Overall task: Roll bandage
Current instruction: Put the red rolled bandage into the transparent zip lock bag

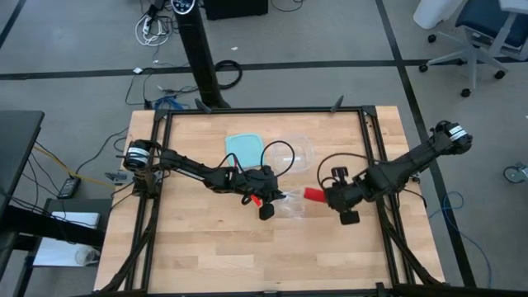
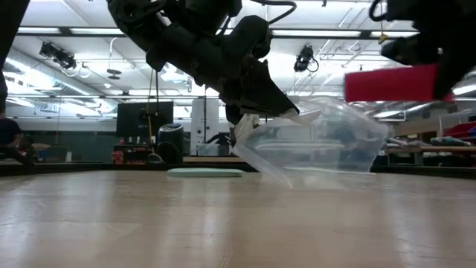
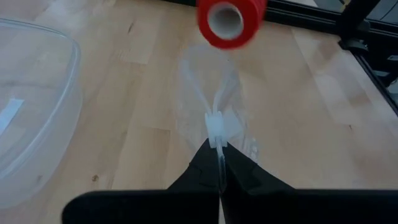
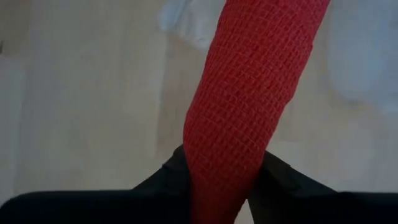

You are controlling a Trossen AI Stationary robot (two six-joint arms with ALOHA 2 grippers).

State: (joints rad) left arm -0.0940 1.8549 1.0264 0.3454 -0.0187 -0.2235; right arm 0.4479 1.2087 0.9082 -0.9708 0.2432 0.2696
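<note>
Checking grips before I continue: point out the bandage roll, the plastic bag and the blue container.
bandage roll (image 3: pixel 231 22), left wrist view, red end face beside its core.
plastic bag (image 2: pixel 327 145), low view, clear crinkled side.
blue container (image 1: pixel 244 148), high view, flat middle.

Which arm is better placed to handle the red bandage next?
The right: its tool already grips the bandage roll above the table. The left tool is shut on the clear bag.

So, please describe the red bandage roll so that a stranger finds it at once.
Start at the wooden table and go to the right gripper near its middle. Its fingers are closed on the bandage roll, lifted beside the clear plastic bag. It alone is bright red.
</note>
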